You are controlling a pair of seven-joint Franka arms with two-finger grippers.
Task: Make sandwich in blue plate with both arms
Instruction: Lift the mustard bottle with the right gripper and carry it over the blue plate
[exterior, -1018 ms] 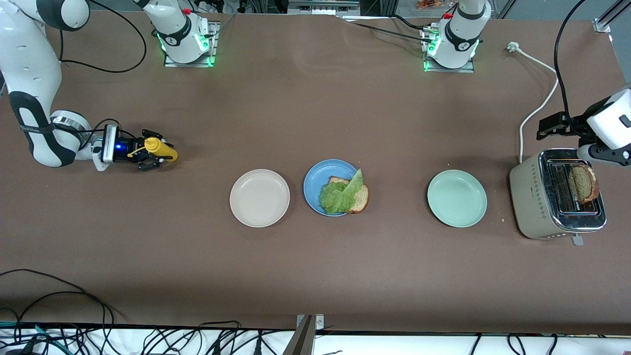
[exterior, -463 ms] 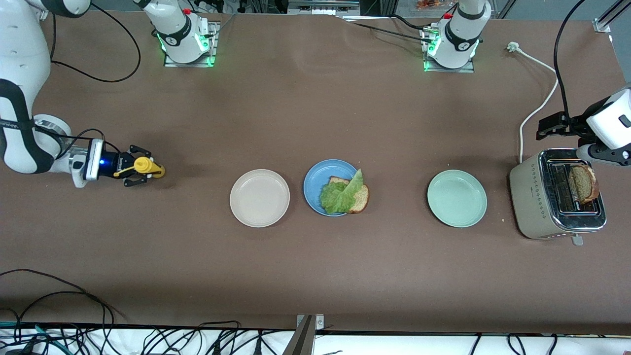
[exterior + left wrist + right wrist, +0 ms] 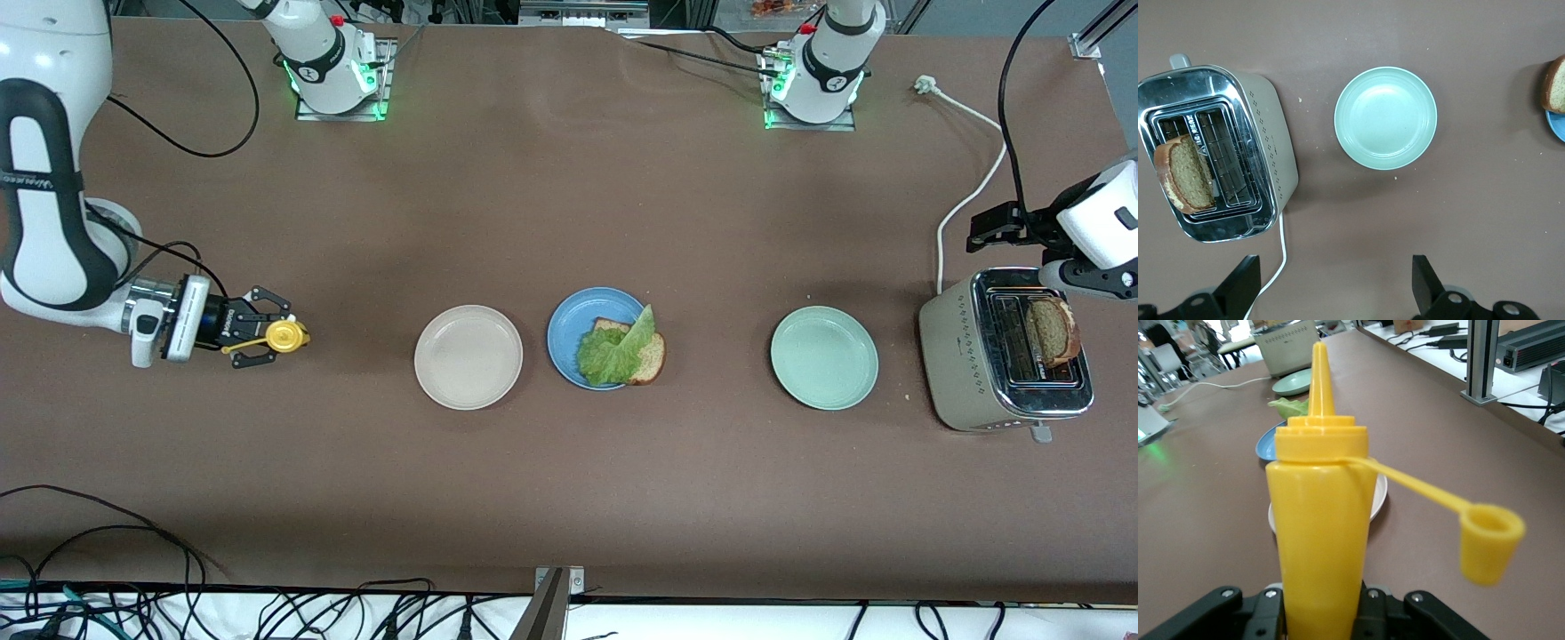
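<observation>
Yellow plastic marks the step in hand: in the front view, at the left of the frame, the right gripper [image 3: 267, 337] is clenched on a mustard squeeze bottle [image 3: 285, 335], now stood upright so its nozzle faces the camera. To do this well, I judge the arm should carry the bottle level to the blue plate [image 3: 569, 327] at centre frame, tip it only once over the lettuce leaf [image 3: 612, 351] lying on the bread slice [image 3: 653, 356], and squeeze gently. Compared with a second ago, the bottle has swung from lying sideways to upright, and the gripper sits lower in the frame. At the right edge the left gripper [image 3: 987, 228] waits by the toaster [image 3: 956, 356], unchanged.

Left wrist view: the gripper's jaws stand wide apart at the bottom edge, holding nothing; a second bread slice [image 3: 1185, 175] sits in the toaster [image 3: 1268, 143] at the left, the mint-green plate [image 3: 1385, 117] at centre.

Right wrist view: the bottle [image 3: 1319, 540] fills the centre, gripped at its base, its tethered cap [image 3: 1488, 542] hanging open at the right, the beige plate [image 3: 1378, 495] just past it.
</observation>
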